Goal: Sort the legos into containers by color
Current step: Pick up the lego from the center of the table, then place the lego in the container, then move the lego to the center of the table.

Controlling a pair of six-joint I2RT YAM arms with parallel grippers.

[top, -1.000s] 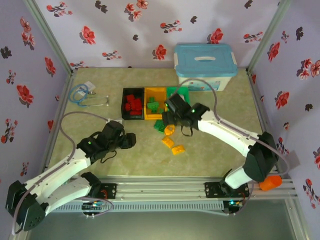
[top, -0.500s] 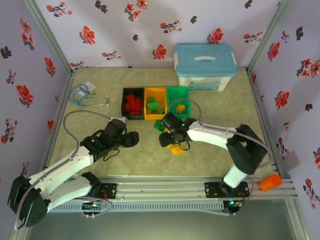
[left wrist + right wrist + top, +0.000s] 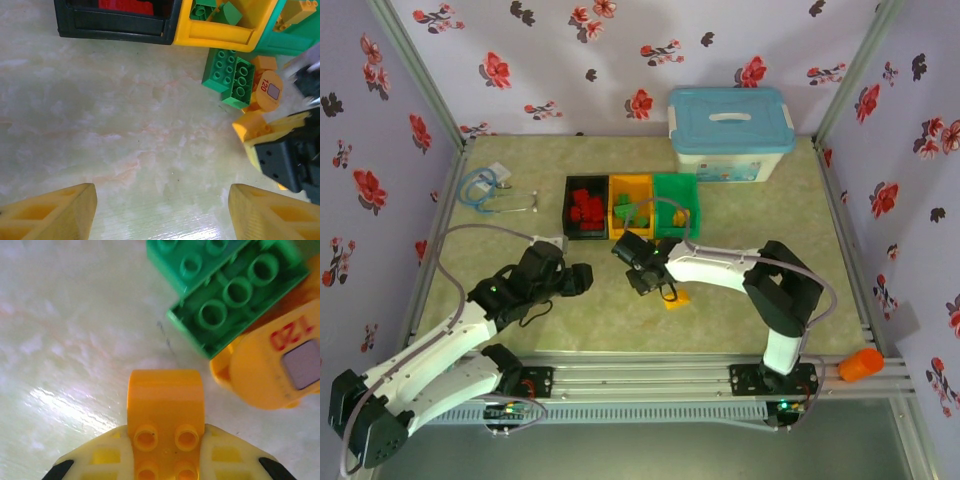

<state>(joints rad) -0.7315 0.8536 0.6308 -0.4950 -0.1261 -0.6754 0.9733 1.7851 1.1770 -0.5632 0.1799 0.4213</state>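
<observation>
On table (image 3: 760, 240), three bins in row at centre back, side by side, touching: left bin (image 3: 569, 206), middle bin (image 3: 631, 180), right bin (image 3: 677, 178), bricks (image 3: 586, 208) inside each. Behind and right of row, near back wall, lidded box (image 3: 730, 130). Left of row, coiled tube (image 3: 480, 187). Just before middle bin, two loose bricks (image 3: 230, 75) side by side, third piece (image 3: 269, 91) touching on right. Just before them, right gripper (image 3: 166, 452), held brick (image 3: 166, 405) between its fingers. Left of it, apart, left gripper (image 3: 582, 279) over bare table
</observation>
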